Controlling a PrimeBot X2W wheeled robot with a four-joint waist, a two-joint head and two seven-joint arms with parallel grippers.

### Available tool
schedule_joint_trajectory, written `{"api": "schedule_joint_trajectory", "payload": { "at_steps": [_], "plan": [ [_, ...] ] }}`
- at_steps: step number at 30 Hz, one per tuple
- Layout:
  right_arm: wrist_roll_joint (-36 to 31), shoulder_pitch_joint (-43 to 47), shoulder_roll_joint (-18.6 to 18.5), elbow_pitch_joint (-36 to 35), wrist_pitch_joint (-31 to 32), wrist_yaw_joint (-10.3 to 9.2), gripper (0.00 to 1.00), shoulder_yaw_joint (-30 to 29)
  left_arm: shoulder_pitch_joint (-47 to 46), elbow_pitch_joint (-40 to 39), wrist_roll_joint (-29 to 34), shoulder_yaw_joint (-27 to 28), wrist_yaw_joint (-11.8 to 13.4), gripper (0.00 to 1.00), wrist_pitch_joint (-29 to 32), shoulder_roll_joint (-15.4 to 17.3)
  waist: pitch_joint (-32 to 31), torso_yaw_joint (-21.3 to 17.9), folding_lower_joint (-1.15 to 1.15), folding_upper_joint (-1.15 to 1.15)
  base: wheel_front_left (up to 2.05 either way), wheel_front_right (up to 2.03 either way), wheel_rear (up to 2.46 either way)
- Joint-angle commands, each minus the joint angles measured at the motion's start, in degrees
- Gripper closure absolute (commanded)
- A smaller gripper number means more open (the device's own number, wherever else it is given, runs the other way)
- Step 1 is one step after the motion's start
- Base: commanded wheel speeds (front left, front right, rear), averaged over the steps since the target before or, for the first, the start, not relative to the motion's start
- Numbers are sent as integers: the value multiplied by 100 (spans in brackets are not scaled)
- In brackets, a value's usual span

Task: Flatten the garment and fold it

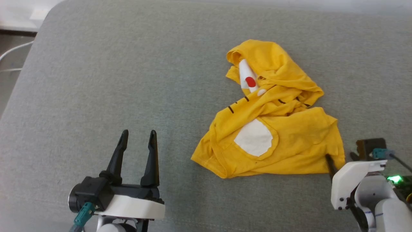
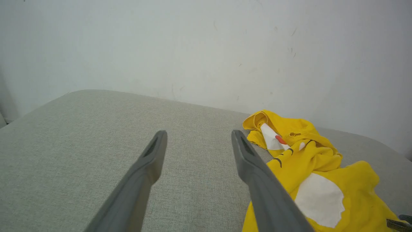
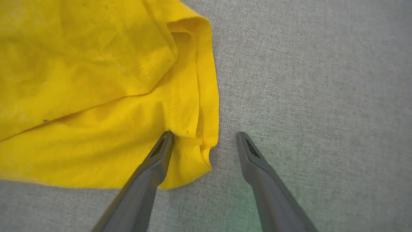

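Observation:
The garment [image 1: 283, 129] is a mustard-yellow T-shirt lying crumpled on the grey padded surface [image 1: 128, 80], right of centre. White patches, a red dot and black marks show among its folds. My left gripper [image 1: 138, 133] stands open over bare surface, well to the left of the shirt's near-left corner, with nothing between its fingers. In the left wrist view my left gripper [image 2: 198, 133] has the garment [image 2: 322, 180] to its right. My right gripper [image 3: 204, 135] is open at the near-right corner of the garment [image 3: 96, 80]. One finger [image 3: 161, 151] lies on the cloth and the other finger [image 3: 251, 154] is over bare surface.
A pale wall [image 2: 206, 48] rises behind the far edge of the surface. Past the surface's rounded left corner lies floor with a white cable [image 1: 13, 51]. Bare grey surface spreads left of and in front of the shirt.

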Motion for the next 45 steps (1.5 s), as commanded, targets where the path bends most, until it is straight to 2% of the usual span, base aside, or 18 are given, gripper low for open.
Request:
{"api": "schedule_joint_trajectory", "payload": {
  "at_steps": [1,3,7,13,19,25,26,27,28,34,41,45],
  "plan": [
    [72,-83,14,114,77,-9,17,-13,-108,17,-14,8,-29,0,-27,-28,111,129,0,0,0,0,0],
    [85,-130,14,229,118,-9,98,-30,-128,26,-35,8,-18,0,-27,-30,107,154,0,0,0,0,0],
    [170,-257,14,320,65,-9,100,-10,-108,39,-59,40,34,0,-27,-31,39,110,0,0,0,0,0],
    [63,-702,-76,135,-79,-9,100,-170,-64,38,-65,58,43,0,-27,-32,-94,-182,0,0,0,0,0],
    [-117,-1001,-498,63,-45,-9,100,-851,-88,58,-58,67,19,0,-27,-32,-109,-425,0,0,0,0,0],
    [-311,-766,-711,521,-91,-9,100,-1761,-128,92,-52,58,-26,0,-27,-32,-13,-476,0,0,0,0,0],
    [-343,-737,-676,632,-164,-9,61,-1902,-135,93,-54,60,-30,0,-27,-32,9,-477,0,0,0,0,0],
    [-387,-720,-627,741,-263,-9,35,-2029,-142,100,-54,63,-35,0,-27,-32,28,-477,0,0,0,0,0],
    [-433,-715,-574,840,-373,-9,0,-2112,-149,110,-49,65,-41,0,-27,-32,44,-476,0,0,0,0,0],
    [-367,-976,-350,964,-669,-9,0,-2176,-160,124,-12,129,-52,0,-27,-32,93,-525,0,0,0,0,0],
    [-53,-1171,-552,298,-267,-9,0,-1751,-144,158,-48,79,-46,0,-27,-32,58,-550,0,0,0,0,0],
    [28,-1102,-569,215,31,-9,0,-1593,-173,180,-79,7,-57,0,-27,-32,53,-458,0,0,0,0,0]
  ]
}}
